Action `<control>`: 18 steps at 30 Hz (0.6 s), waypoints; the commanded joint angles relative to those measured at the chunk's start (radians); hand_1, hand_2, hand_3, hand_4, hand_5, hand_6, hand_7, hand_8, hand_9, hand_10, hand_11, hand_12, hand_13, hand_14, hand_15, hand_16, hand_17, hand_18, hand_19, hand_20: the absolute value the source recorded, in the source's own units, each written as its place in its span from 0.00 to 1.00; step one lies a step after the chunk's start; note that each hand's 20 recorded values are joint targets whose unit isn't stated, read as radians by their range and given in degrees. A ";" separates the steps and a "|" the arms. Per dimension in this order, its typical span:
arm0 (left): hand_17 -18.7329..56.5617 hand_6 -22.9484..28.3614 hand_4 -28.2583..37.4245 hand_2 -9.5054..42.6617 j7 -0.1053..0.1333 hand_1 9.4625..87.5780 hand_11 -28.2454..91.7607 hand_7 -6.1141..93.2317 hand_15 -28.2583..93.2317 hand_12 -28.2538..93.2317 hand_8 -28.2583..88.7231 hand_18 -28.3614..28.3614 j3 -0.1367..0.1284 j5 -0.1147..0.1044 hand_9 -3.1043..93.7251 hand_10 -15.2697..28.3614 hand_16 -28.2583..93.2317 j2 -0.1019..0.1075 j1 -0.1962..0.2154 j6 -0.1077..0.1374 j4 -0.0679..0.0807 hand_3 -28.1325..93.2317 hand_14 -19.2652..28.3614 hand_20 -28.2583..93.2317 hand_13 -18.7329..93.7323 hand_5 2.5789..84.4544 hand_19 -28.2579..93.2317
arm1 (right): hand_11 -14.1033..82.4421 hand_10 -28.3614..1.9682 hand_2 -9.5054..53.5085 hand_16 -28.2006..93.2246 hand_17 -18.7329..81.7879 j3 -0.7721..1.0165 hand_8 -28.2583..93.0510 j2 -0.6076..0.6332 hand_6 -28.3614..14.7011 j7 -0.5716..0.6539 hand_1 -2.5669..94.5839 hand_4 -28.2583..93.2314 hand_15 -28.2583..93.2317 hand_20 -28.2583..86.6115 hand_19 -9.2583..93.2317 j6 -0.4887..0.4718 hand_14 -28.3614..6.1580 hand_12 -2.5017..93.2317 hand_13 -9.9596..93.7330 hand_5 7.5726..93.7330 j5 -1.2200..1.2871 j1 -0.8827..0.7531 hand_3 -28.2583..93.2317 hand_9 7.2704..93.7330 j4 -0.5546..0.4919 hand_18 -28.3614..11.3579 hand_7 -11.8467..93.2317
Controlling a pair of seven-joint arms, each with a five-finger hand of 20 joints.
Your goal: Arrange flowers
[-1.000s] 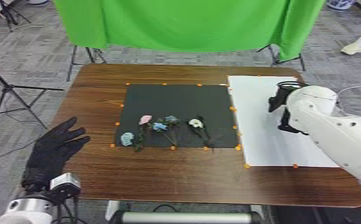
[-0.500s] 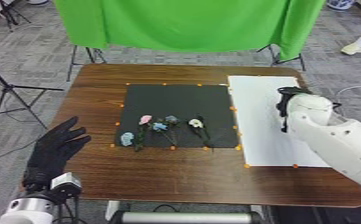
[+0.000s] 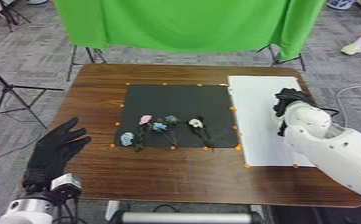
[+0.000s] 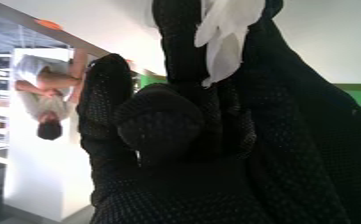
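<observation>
A robot's right hand [image 3: 292,102], gloved in black fabric, is poised over the white sheet [image 3: 252,125] on the right side of the brown wooden tabletop [image 3: 185,175], its smooth white arm [image 3: 332,152] slanting in from the lower right corner. In the right wrist view, the fingers [image 4: 181,45] close narrowly around a flower's long, thin white petals [image 4: 221,40], the thumb [image 4: 159,120] folded inward across the coarse mesh of the glove. At the left edge, the left hand [image 3: 52,150] is held open above the table, its dark fingers straight and parted, pointing away from the robot. Between the hands, stemmed flowers lie on the near part of a flat, matte black square [image 3: 172,100]: from left, a clustered pale blue bloom [image 3: 127,139], a rounded pink one [image 3: 145,119], two small blue blooms [image 3: 160,127] close together and a white bloom [image 3: 196,123] with a dark stem
</observation>
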 commanded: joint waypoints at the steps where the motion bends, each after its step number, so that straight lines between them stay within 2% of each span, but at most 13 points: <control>1: 0.10 0.65 0.11 0.28 -0.007 0.19 0.49 0.21 0.70 0.31 0.16 0.91 -0.009 0.001 0.40 0.82 0.14 -0.010 0.029 0.001 -0.010 0.90 0.98 0.26 0.41 0.42 0.71 | 0.32 0.73 0.00 0.36 0.57 0.026 0.22 -0.009 0.66 -0.052 0.58 0.00 0.85 0.42 1.00 0.011 0.80 0.40 0.93 0.84 -0.074 0.008 0.92 0.99 -0.120 0.16 0.50; 11: 0.10 0.65 0.11 0.28 -0.017 0.18 0.49 0.21 0.70 0.31 0.16 0.91 -0.015 0.003 0.40 0.82 0.14 -0.013 0.021 0.000 -0.011 0.90 0.98 0.26 0.41 0.42 0.71 | 0.32 0.73 0.00 0.37 0.57 0.120 0.23 -0.089 0.66 -0.088 0.58 0.00 0.85 0.43 1.00 -0.018 0.79 0.40 0.93 0.85 -0.110 -0.127 0.93 0.99 -0.225 0.15 0.48; 14: 0.10 0.65 0.11 0.28 -0.019 0.19 0.49 0.21 0.70 0.31 0.16 0.91 -0.017 0.003 0.40 0.82 0.14 -0.015 0.022 -0.001 -0.011 0.90 0.99 0.26 0.41 0.42 0.71 | 0.32 0.73 0.00 0.37 0.58 0.112 0.23 -0.110 0.66 -0.087 0.58 0.00 0.85 0.43 1.00 0.002 0.79 0.40 0.94 0.85 -0.102 -0.155 0.93 0.99 -0.238 0.15 0.48; 16: 0.10 0.65 0.11 0.28 -0.019 0.19 0.49 0.21 0.70 0.31 0.16 0.91 -0.018 0.004 0.40 0.82 0.14 -0.015 0.025 0.001 -0.012 0.90 0.99 0.26 0.41 0.42 0.71 | 0.32 0.73 0.00 0.37 0.58 0.068 0.23 -0.118 0.66 -0.077 0.58 0.00 0.85 0.43 1.00 0.047 0.79 0.40 0.94 0.85 -0.096 -0.143 0.93 0.99 -0.246 0.15 0.48; 18: 0.10 0.65 0.11 0.28 -0.015 0.19 0.49 0.21 0.70 0.31 0.16 0.91 -0.021 0.003 0.40 0.83 0.14 -0.015 0.029 0.002 -0.013 0.90 0.99 0.26 0.41 0.42 0.71 | 0.32 0.73 0.00 0.37 0.58 0.052 0.23 -0.143 0.66 -0.090 0.58 0.00 0.85 0.43 1.00 0.042 0.79 0.40 0.94 0.85 -0.116 -0.138 0.93 0.99 -0.249 0.15 0.48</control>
